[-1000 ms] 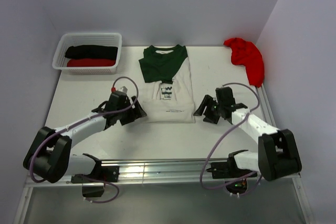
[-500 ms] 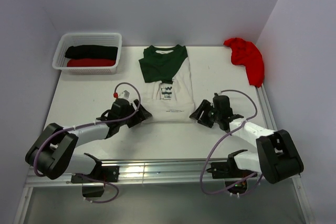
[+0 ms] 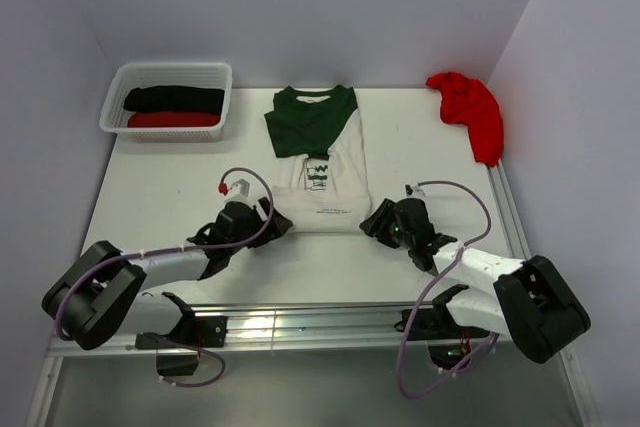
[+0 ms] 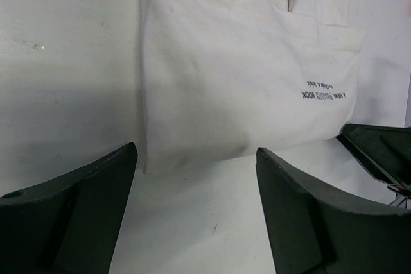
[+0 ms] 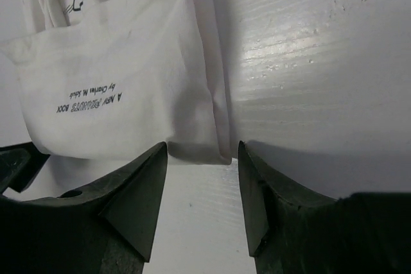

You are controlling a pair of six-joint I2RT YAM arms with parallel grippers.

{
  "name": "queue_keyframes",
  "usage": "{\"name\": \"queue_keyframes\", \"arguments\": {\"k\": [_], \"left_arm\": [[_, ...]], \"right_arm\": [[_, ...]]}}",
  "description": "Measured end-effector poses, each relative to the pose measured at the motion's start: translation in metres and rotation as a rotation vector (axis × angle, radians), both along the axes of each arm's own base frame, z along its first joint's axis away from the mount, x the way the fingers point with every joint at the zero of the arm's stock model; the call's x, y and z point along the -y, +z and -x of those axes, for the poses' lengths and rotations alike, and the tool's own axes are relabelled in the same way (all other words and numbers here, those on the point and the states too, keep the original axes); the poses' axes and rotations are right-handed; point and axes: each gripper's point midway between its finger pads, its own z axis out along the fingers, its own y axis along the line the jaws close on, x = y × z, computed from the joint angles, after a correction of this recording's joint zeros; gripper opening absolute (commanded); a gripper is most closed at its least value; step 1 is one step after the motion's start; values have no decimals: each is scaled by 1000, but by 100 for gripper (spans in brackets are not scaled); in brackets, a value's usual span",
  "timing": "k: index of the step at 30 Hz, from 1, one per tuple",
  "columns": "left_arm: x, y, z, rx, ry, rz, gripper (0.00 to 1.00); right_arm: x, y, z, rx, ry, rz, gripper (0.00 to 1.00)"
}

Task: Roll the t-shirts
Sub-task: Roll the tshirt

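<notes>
The cream t-shirt (image 3: 322,182) with dark green collar and sleeves lies folded into a long strip mid-table, hem toward me. My left gripper (image 3: 275,224) is open, low on the table at the hem's left corner; in the left wrist view (image 4: 196,158) the hem (image 4: 244,101) lies just past the fingertips. My right gripper (image 3: 372,222) is open at the hem's right corner; the right wrist view (image 5: 202,155) shows the cloth edge (image 5: 128,94) just ahead of the tips. A plain red t-shirt (image 3: 470,112) lies crumpled at the back right. Black (image 3: 173,99) and red (image 3: 173,120) rolls lie in the basket.
A white plastic mesh basket (image 3: 122,82) stands at the back left corner. The table's metal front rail (image 3: 300,325) runs along the near edge. A wall rises close on the right behind the red shirt.
Both grippers have come down and inward, from beside the shirt's lower part to its hem corners, close to the table. The shirt has not moved.
</notes>
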Motion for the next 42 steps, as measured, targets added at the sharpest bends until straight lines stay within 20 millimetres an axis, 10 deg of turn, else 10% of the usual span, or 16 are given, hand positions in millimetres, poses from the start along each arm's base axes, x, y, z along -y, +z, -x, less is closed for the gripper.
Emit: {"name": "queue_keyframes", "arguments": {"k": [12, 17, 21, 34, 42], "left_arm": [[-8, -8, -7, 25, 16, -19, 59], [-8, -14, -9, 20, 7, -26, 27], [-10, -22, -7, -2, -5, -46, 0], [-5, -22, 20, -141, -86, -58, 0], [-7, -10, 32, -251, -103, -77, 0]], "right_arm": [[-1, -5, -11, -15, -27, 16, 31], [0, -7, -9, -20, -23, 23, 3], [2, -9, -8, -30, -24, 33, 0], [6, -7, 15, -168, 9, 77, 0], [1, 28, 16, -199, 62, 103, 0]]}}
